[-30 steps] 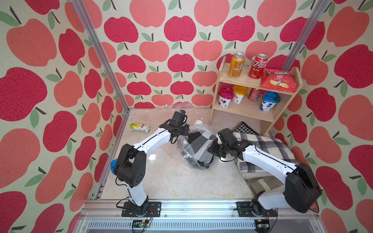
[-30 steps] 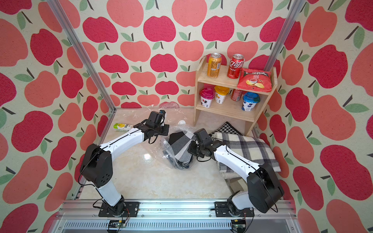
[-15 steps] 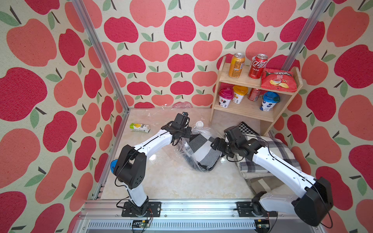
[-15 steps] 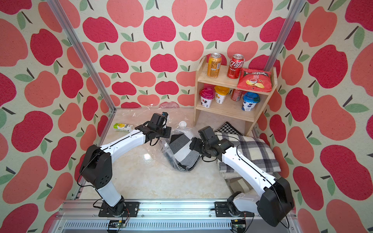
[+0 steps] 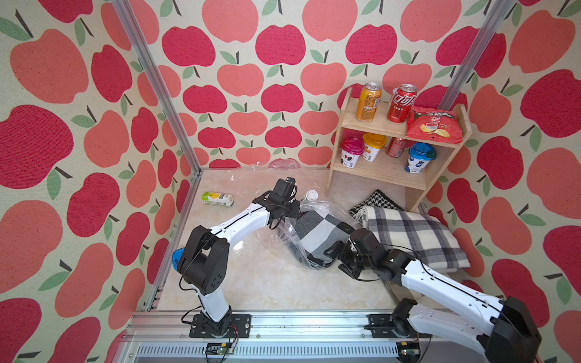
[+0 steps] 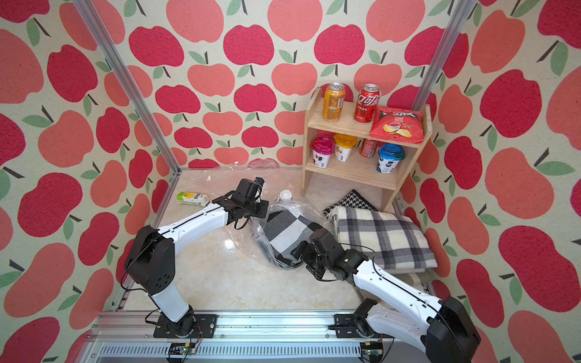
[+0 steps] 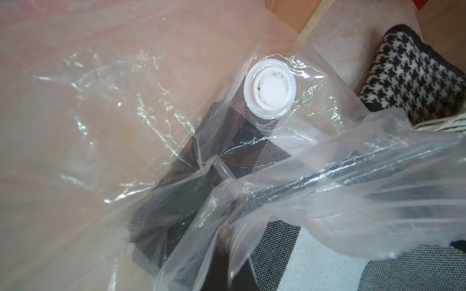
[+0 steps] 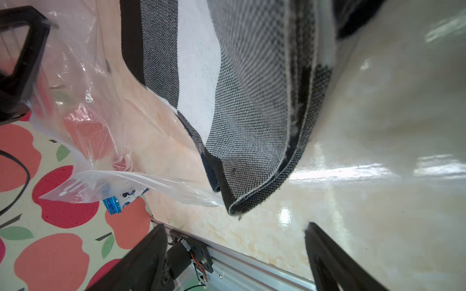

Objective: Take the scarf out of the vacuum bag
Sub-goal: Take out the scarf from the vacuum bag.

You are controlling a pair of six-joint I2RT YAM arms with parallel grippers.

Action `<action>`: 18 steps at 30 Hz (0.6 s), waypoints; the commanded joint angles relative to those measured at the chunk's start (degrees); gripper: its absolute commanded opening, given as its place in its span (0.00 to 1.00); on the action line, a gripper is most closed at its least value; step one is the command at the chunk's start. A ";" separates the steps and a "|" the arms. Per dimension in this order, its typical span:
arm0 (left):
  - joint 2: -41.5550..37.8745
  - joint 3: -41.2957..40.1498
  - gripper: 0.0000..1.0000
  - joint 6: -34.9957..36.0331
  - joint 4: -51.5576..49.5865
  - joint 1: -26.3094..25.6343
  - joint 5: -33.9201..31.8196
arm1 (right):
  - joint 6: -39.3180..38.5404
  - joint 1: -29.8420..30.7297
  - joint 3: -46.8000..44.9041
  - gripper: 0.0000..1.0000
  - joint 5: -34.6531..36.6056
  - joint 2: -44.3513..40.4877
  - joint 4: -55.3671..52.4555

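Observation:
The grey, white and black checked scarf (image 5: 317,234) (image 6: 287,231) lies mid-table, its far part under the crinkly clear vacuum bag (image 5: 276,229) (image 7: 106,105). The bag's white valve cap (image 5: 312,195) (image 7: 269,92) faces up. The scarf's near corner (image 8: 234,209) sticks out onto the bare tabletop beside the bag's mouth edge (image 8: 151,181). My left gripper (image 5: 290,213) (image 6: 261,210) is shut on bunched bag film at the scarf's far left; the plastic hides its jaws in the left wrist view. My right gripper (image 5: 333,255) (image 8: 234,254) stands open just short of the scarf's corner, holding nothing.
A folded plaid blanket (image 5: 412,235) and a houndstooth cloth (image 5: 375,201) lie at the right, close to my right arm. Behind them stands a wooden shelf (image 5: 380,176) with cans, cups and a chip bag. A green-white carton (image 5: 217,199) lies back left. The metal frame rail (image 5: 283,317) runs along the front.
My right gripper has opened and let go of the scarf, then drawn back toward the front. More of the scarf lies outside the bag. The left gripper still holds the bag, barely moved.

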 commanded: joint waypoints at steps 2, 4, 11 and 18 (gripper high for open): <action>0.12 -1.18 0.00 1.65 0.75 -0.44 1.35 | 12.52 2.32 -4.46 0.88 2.63 -2.06 9.10; -1.13 -2.75 0.00 1.92 2.56 -0.95 2.95 | 15.71 3.13 -7.09 0.89 3.70 -2.45 11.99; -4.37 -6.43 0.00 1.87 5.38 -4.29 5.43 | 24.05 4.20 -14.06 0.88 7.54 -1.21 23.78; -8.56 -9.74 0.00 1.47 5.11 -7.18 5.79 | 25.99 4.31 -14.39 0.85 8.12 2.58 30.80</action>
